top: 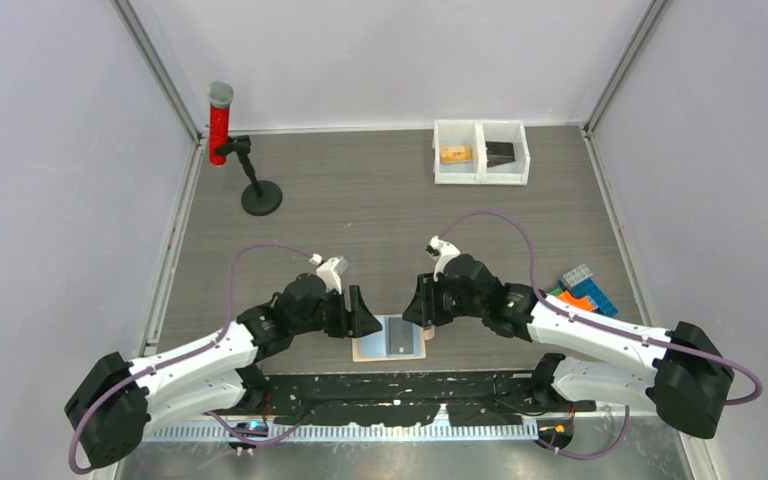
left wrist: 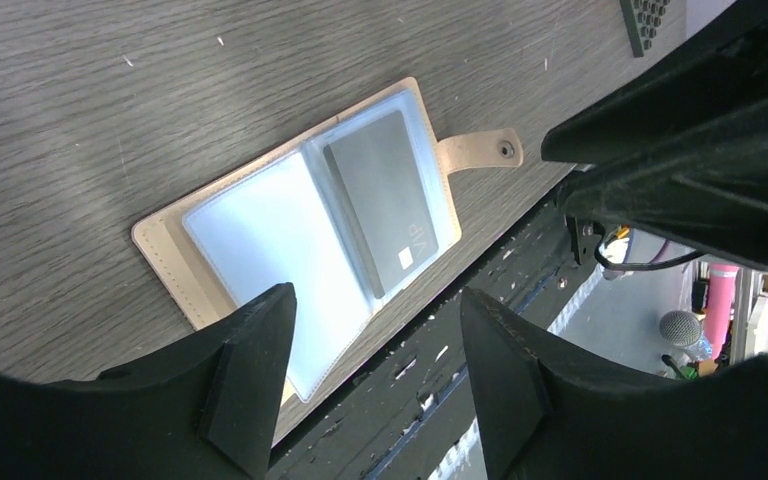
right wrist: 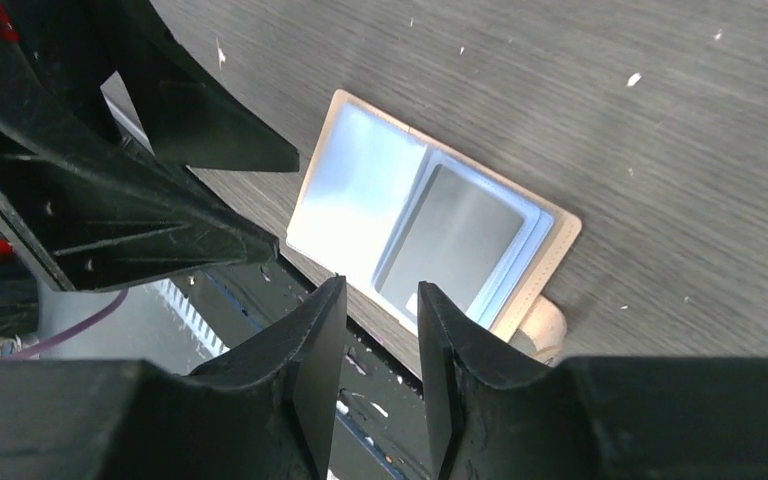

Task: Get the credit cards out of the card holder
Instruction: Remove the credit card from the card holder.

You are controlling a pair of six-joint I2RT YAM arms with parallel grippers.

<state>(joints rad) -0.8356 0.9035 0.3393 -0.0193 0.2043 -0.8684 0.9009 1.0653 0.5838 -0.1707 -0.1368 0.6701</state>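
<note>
Card holder lay open at 6 o'clock, credit card showing. My L gripper hung wide, R gripper narrow, both empty. Next needed: pin holder, pinch card edge.

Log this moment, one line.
card holder: open | credit card: still inside | left gripper: open, empty | right gripper: open, empty

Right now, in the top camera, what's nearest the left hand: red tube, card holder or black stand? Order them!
1. Card holder, just right of the left hand.
2. Black stand, farther back on the left.
3. Red tube, back-left corner.
</note>
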